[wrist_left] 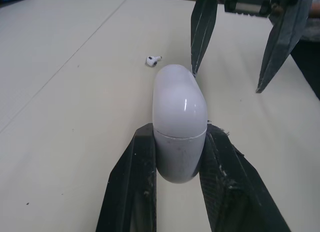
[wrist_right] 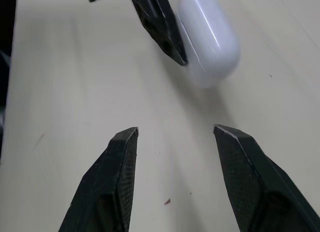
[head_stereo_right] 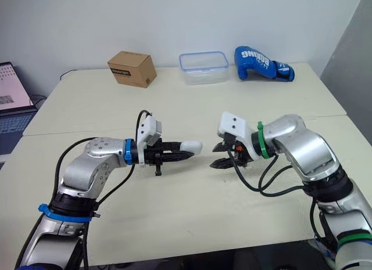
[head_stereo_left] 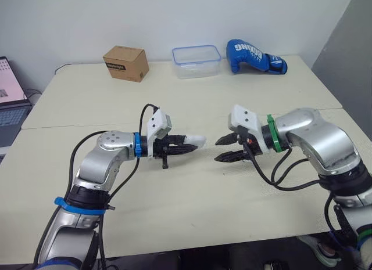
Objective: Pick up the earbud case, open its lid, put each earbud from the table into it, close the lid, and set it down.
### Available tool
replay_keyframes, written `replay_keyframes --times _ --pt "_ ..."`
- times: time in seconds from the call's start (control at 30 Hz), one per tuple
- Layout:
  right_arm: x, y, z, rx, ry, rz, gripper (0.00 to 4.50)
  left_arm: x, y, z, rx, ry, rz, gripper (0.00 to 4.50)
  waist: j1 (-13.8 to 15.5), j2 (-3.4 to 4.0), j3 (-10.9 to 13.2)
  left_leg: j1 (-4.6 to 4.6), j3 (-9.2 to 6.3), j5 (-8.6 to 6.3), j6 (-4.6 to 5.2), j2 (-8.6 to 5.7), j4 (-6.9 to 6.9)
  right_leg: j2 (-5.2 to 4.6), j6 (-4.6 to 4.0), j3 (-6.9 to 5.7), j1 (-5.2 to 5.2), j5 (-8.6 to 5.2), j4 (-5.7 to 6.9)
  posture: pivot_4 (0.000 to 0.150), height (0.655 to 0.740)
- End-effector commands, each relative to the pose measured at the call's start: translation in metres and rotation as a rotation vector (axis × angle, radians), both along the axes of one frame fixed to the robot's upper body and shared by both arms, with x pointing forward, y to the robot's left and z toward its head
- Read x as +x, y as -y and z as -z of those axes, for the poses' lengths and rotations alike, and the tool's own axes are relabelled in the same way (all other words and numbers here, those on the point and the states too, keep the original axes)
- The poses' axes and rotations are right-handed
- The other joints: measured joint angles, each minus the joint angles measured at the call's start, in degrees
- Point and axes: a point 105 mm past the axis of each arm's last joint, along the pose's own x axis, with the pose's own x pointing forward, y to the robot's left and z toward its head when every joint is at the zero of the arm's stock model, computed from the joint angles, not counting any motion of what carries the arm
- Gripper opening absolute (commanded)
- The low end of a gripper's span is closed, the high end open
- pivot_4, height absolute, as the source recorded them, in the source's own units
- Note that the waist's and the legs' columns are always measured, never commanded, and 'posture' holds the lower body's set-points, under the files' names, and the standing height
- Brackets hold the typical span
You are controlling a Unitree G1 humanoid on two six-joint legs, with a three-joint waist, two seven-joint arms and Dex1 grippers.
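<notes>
While left fingers (wrist_left: 129,189) clamp the closed earbud case (wrist_left: 179,117), right fingers (wrist_right: 111,184) spread wide.

- Left claw (head_stereo_right: 189,151) clamps the smooth white oval earbud case (head_stereo_right: 192,146) over the cream surface (head_stereo_right: 192,218).
- Right claw (head_stereo_right: 214,156) points below and to one side of it, black fingers spread, tips near the case, not touching.

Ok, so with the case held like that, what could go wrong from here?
The earbud case is smooth and rounded, pinched by its base half in the jaws of the left gripper above the table; a push on the lid could twist it loose. The right gripper, jaws open and pointed, sits close to the lid and may skid off instead of catching the seam. The loose earbud nearby could get knocked away.
</notes>
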Motion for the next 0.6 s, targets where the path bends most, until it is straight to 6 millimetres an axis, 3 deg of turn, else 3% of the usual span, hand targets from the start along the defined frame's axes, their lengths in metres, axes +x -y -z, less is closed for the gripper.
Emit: replay_keyframes --times 0.03,0.33,0.6 --pt "0.001 -0.003 -0.016 0.152 0.079 0.052 2.46 0.001 -0.002 -0.011 -0.117 0.07 -0.02 0.75 0.0 0.0 0.0 0.01 -0.01 0.0 0.0 0.0 0.0 0.0 0.0 -0.01 0.01 0.0 0.0 0.15 0.7307" --pt "0.001 -0.018 -0.028 0.383 0.143 0.112 2.46 -0.003 0.006 0.003 -0.196 0.112 0.043 0.75 0.0 0.0 0.0 0.02 -0.01 0.0 -0.01 -0.02 -0.01 -0.02 -0.02 0.0 0.02 0.01 -0.02 0.15 0.7307" --pt "-0.002 -0.024 -0.03 0.408 0.141 0.097 2.46 -0.004 0.012 0.003 -0.215 0.104 0.093 0.75 -0.1 0.01 0.0 0.03 0.0 0.0 0.0 -0.02 -0.01 -0.02 -0.02 -0.01 0.03 0.01 -0.02 0.15 0.7307"
